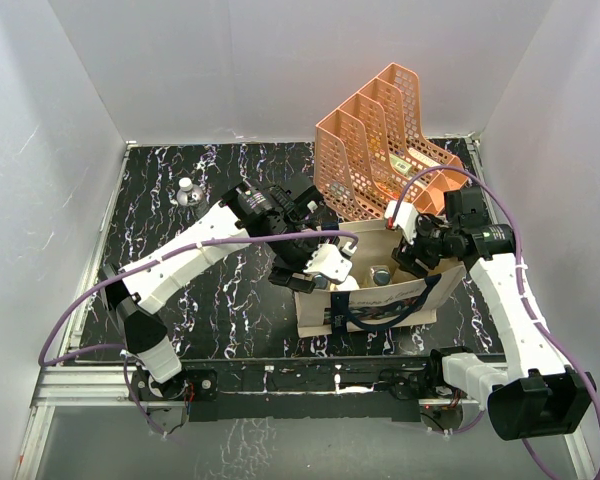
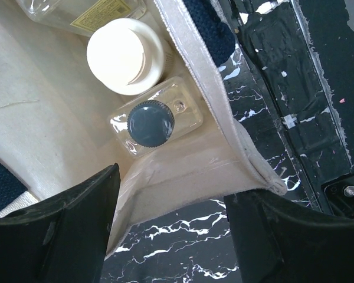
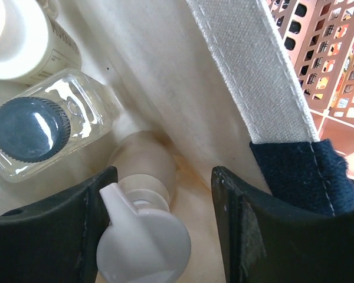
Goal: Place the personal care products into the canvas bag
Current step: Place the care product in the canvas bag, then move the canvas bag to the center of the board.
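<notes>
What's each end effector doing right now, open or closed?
Left end effector: open, empty.
Right end effector: open, pump bottle between, not gripped.

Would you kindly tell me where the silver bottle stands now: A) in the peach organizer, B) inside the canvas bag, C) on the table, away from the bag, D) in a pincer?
C: the silver bottle stands alone on the table, well apart from the canvas bag.

The bag [image 2: 200, 76] is made of matt, coarsely woven cream cloth, with handles [image 3: 301, 171] of navy woven fabric. Clear, glossy glass is seen on the square bottle [image 3: 47, 127], which is capped in ribbed dark plastic. The organizer [image 1: 380, 150] is formed of perforated peach plastic. The table [image 1: 230, 290] is finished in glossy, marble-patterned black.
</notes>
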